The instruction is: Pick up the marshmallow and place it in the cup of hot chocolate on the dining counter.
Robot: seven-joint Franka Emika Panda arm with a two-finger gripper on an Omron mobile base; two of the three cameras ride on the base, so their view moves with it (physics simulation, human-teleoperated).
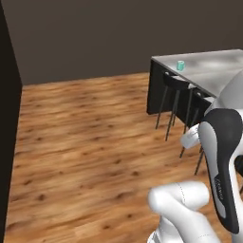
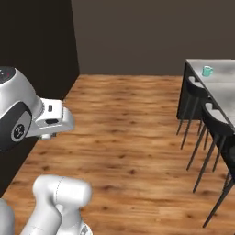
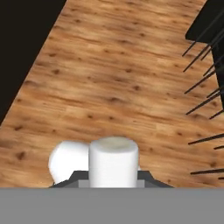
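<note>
On the left we see a flat black wall [image 1: 7,118], then a broad wooden floor [image 1: 85,142] of warm, knotty planks. Further right, dark stools [image 2: 206,124] on thin metal legs line the dining counter [image 1: 213,71], a smooth pale marble slab on a dark base. The cup of hot chocolate [image 1: 181,65], small and teal, stands near the counter's far corner. In the hand view our gripper [image 3: 113,181] is closed narrowly on the marshmallow [image 3: 113,162], a matte white cylinder with a flat top, held upright above the floor.
</note>
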